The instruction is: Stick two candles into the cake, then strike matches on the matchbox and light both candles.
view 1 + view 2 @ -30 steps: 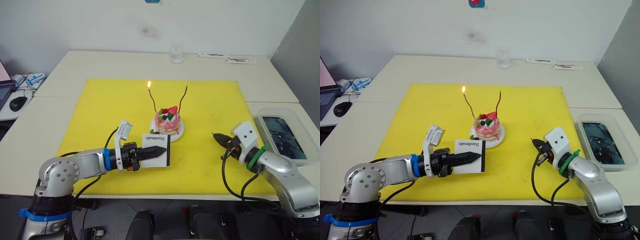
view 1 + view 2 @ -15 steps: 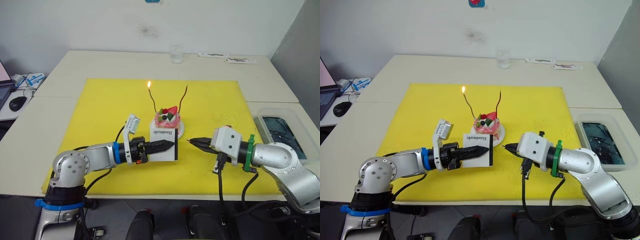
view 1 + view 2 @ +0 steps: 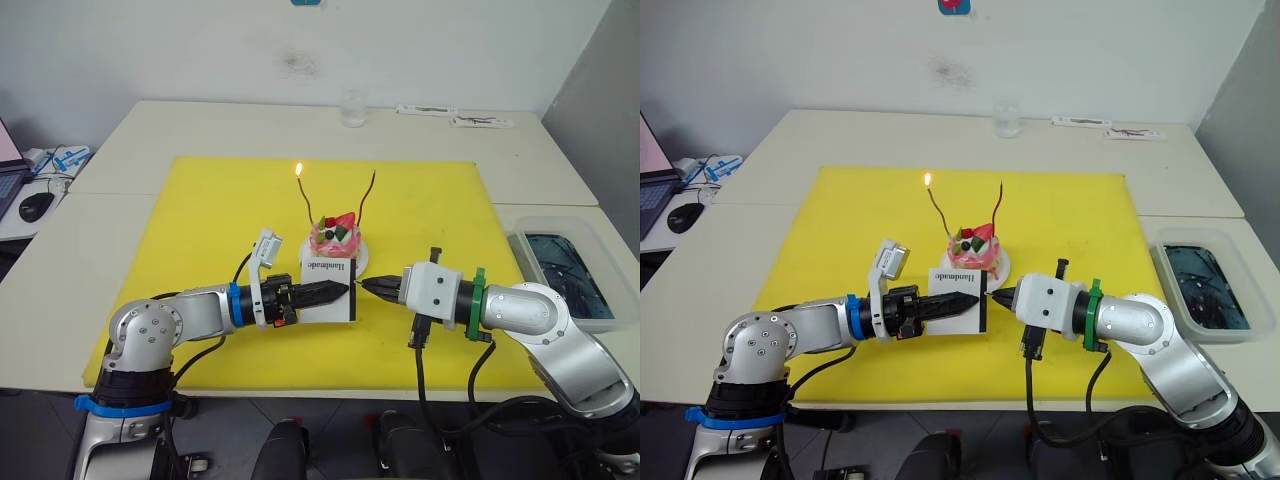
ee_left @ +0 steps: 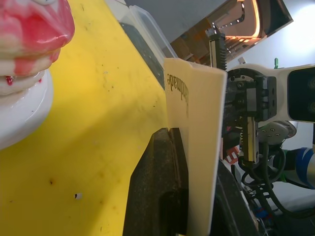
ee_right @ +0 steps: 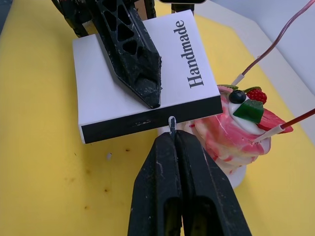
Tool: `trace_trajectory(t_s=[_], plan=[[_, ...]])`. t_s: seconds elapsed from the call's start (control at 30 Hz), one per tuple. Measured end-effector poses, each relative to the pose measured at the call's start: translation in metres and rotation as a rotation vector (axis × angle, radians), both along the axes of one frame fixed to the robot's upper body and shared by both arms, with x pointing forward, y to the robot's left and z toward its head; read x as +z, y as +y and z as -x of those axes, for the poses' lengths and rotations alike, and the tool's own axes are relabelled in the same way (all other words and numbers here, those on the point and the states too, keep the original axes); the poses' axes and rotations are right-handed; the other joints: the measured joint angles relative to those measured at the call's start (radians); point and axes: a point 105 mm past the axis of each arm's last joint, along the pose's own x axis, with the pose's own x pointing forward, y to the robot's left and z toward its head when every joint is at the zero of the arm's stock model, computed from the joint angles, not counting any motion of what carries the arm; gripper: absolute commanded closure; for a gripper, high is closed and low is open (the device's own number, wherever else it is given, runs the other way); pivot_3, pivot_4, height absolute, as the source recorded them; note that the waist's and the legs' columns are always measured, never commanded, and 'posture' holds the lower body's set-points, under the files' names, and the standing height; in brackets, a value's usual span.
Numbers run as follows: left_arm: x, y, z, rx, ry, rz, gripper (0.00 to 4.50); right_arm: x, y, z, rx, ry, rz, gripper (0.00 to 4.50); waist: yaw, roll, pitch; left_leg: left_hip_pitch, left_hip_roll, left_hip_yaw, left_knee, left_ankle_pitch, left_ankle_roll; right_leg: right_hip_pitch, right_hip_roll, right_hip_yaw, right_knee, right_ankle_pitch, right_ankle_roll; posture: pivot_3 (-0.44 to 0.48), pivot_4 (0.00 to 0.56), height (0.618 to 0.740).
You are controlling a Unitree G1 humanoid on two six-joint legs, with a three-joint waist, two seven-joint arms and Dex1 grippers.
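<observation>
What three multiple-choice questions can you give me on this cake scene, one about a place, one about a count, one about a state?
1. Where does the matchbox sit?
A. Held by the left gripper, in front of the cake
B. Flat on the far side of the yellow mat
C. Inside the plastic tray

2. How many candles burn?
A. None
B. One
C. Both

3. What is the right gripper doing?
A. Hanging open above the cake
B. Resting on the tray
C. Pinching a match whose tip is at the box's black strip

Answers: 1 A, the left jaws clamp the box upright just before the cake. 2 B, one candle carries a flame, the other candle does not. 3 C, the right wrist view shows the closed jaws with the match tip at the strip.
</observation>
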Motion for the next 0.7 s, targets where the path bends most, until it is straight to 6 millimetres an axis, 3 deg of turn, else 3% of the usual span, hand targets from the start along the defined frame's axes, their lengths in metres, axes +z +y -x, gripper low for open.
trace_trajectory(t_s=[0.47, 0.6, 0.7], plan=[[-0.003, 0.001, -0.003, 0.013, 0.006, -0.018, 4.5, -0.007, 0.002, -0.001, 0.077, -0.055, 0.099, 4.46, 0.0, 0.0, 0.0, 0.0, 0.0, -0.001, 0.0, 0.0, 0.0, 0.0, 0.0, -0.001, 0.0, 0.0, 0.0, 0.0, 0.15, 0.74], [0.031, 0.014, -0.017, 0.047, -0.1, 0.001, 4.5, -0.032, -0.007, 0.018, 0.176, 0.044, 0.207, 4.46, 0.003, -0.001, 0.0, 0.0, 0.0, -0.003, 0.0, 0.0, 0.0, 0.001, 0.0, -0.003, 0.0, 0.0, 0.0, 0.0, 0.15, 0.74], [0.055, 0.036, -0.022, 0.101, -0.179, -0.017, 4.5, -0.029, -0.011, 0.021, 0.201, 0.065, 0.207, 4.46, -0.007, -0.001, 0.0, 0.001, 0.0, -0.002, 0.0, 0.0, 0.0, 0.001, 0.0, -0.002, 0.0, 0.0, 0.0, 0.0, 0.15, 0.74]])
